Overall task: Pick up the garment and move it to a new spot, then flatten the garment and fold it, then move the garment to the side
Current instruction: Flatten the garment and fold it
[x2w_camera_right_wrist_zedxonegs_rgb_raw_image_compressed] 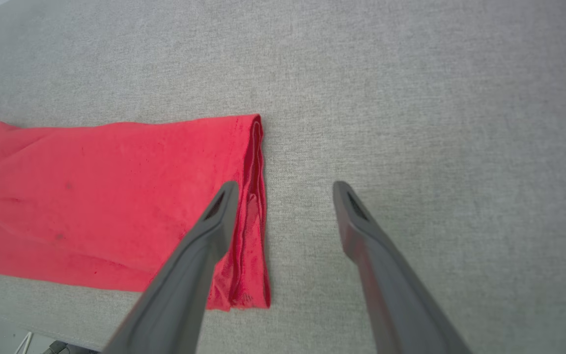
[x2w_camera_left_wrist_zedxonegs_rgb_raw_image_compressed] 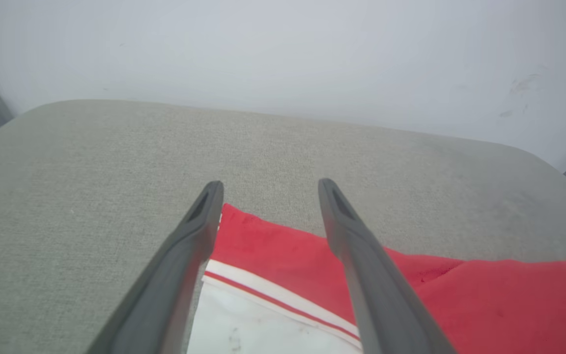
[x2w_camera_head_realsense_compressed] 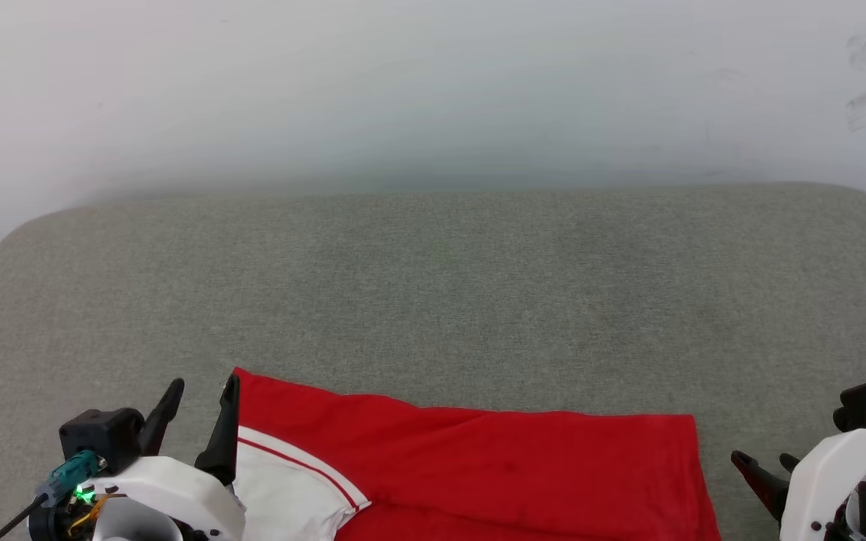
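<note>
**A:** What takes up most of the scene?

**B:** A broad grey pad [x2w_camera_head_realsense_compressed: 433, 300] against a pale wall [x2w_camera_head_realsense_compressed: 433, 90]. Along the pad's near edge lies the garment [x2w_camera_head_realsense_compressed: 493, 473], a flat red band. Its long axis runs from the robot's left to its right.

**A:** Where are the grippers in relation to it?

**B:** One is at each end. The left gripper [x2w_camera_head_realsense_compressed: 203, 385] hangs at the left end, by a white sleeve [x2w_camera_head_realsense_compressed: 290, 488] with a red stripe. In the left wrist view the red corner lies between its fingers. The right gripper [x2w_camera_head_realsense_compressed: 762, 458] sits just beside the right end. In its wrist view one finger crosses the hem and the other is over bare pad.

**A:** Which is nearer the cloth?

**B:** The left, slightly. In the head view the right stands a little apart from the red edge.

**A:** Is either holding anything?

**B:** No. Both have their jaws spread wide and empty. I cannot tell whether the left gripper's inner finger brushes the corner. I judge that a next lift would need both ends taken together.
</note>
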{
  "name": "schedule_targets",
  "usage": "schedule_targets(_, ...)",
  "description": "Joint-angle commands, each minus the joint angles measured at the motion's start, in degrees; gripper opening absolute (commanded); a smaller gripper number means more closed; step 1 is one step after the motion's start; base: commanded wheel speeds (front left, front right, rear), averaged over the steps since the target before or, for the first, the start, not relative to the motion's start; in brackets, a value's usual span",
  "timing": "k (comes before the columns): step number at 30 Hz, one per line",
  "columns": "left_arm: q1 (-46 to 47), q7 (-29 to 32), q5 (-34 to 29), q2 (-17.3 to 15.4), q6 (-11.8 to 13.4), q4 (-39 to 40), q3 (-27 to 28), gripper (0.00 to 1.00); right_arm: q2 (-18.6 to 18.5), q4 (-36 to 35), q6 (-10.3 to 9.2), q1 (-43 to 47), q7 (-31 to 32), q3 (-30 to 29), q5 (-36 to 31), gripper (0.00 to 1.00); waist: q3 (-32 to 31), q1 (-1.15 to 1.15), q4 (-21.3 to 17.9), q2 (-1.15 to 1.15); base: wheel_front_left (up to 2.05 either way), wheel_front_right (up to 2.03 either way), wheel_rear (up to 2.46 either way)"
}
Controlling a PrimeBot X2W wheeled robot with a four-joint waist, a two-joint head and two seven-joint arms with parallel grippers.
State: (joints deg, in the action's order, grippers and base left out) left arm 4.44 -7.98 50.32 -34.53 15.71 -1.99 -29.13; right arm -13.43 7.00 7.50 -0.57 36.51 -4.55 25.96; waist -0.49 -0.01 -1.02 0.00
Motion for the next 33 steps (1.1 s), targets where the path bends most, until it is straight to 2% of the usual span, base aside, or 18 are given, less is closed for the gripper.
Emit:
schedule_targets(1,0.8,-2.0,-1.1,0.4,0.6,0.7,0.4,1.00,-0.3,0.0,-0.02,-1.1,1.7,-0.4,0.1,1.00,0.1,0.01,0.7,0.00,0.00,0.00,0.00)
schedule_targets(5,2.0,-5.2,-5.3,1.1,1.9,3.5,0.4,1.00,-0.3,0.2,-0.02,-1.2,6.9,-1.0,-0.5,1.00,1.1,0.01,2.8,0.00,0.00,0.00,0.00)
schedule_targets(9,3.0,-6.5,-9.2,2.2,2.9,6.2,0.4,1.00,0.9,1.1,-0.02,-1.8,9.0,-1.0,-1.6,1.00,2.9,0.01,5.0,0.00,0.00,0.00,0.00)
schedule_targets(18,4.6,-7.0,-12.6,3.6,1.3,8.2,-0.5,1.00,3.8,7.7,-0.02,-1.7,11.2,-1.3,-1.2,1.00,5.6,0.01,8.5,0.00,0.00,0.00,0.00)
schedule_targets(19,4.6,-7.0,-12.8,3.7,1.2,8.2,-0.5,1.00,4.0,8.5,-0.02,-1.5,11.5,-1.0,-0.9,0.75,5.6,0.01,8.6,0.00,0.00,0.00,0.00)
schedule_targets(20,4.4,-7.1,-13.0,3.7,1.2,8.1,-0.5,1.00,4.3,9.1,-0.01,-1.4,11.7,-0.6,-0.4,0.33,5.6,0.01,8.7,0.00,0.00,0.00,0.00)
schedule_targets(21,4.2,-7.1,-12.9,3.8,1.1,8.0,-0.5,1.00,4.5,9.3,0.00,-1.3,11.7,-0.3,0.0,0.00,5.4,0.01,8.7,0.00,0.00,0.00,0.00)
schedule_targets(26,3.2,-6.7,-13.0,3.3,1.0,7.2,-0.9,1.00,2.6,7.9,-0.01,-2.1,10.6,0.6,0.8,0.00,4.2,0.01,8.2,0.00,0.00,0.00,0.00)
schedule_targets(33,1.8,-6.4,-13.0,3.4,2.2,7.7,-0.9,1.00,-0.8,5.8,-0.03,-3.4,10.0,-0.8,1.5,0.00,1.4,0.01,6.2,0.00,0.00,0.00,0.00)
